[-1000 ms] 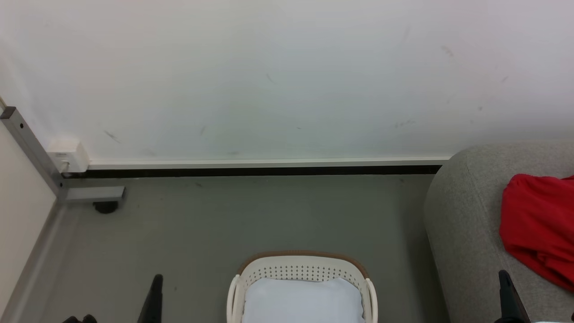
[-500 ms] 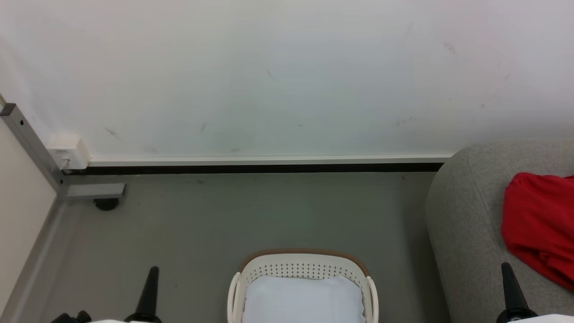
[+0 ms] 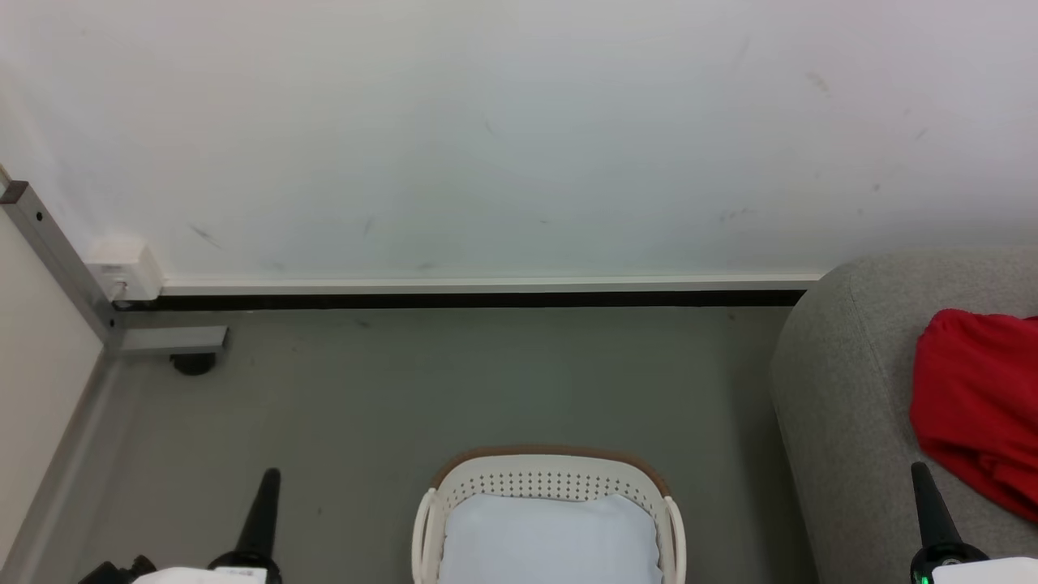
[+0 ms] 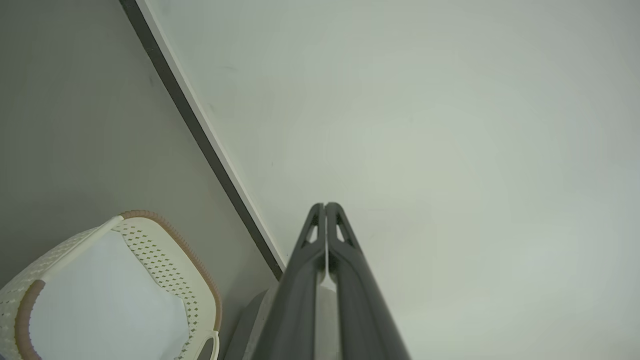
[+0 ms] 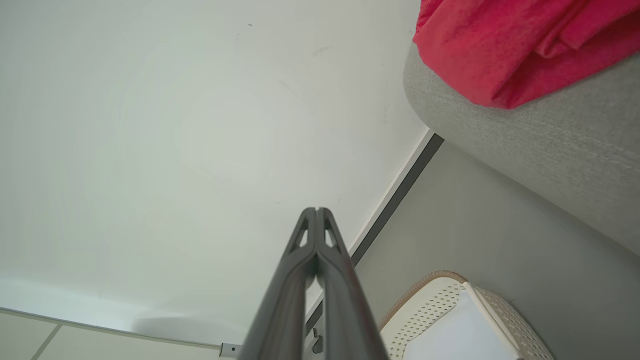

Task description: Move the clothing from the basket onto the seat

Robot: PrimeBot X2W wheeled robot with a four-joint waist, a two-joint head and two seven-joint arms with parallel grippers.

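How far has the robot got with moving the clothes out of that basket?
Looks nearly finished. Done: red clothing lies on the grey seat; the basket shows its white lining and no red, though its near end is cut off. In hand: nothing; left gripper and right gripper are both shut, empty. Left: probably nothing, unless a piece hides in that unseen part.

Red clothing [image 3: 973,405] on seat [image 3: 843,389]; basket [image 3: 551,480] on floor [image 3: 486,381]
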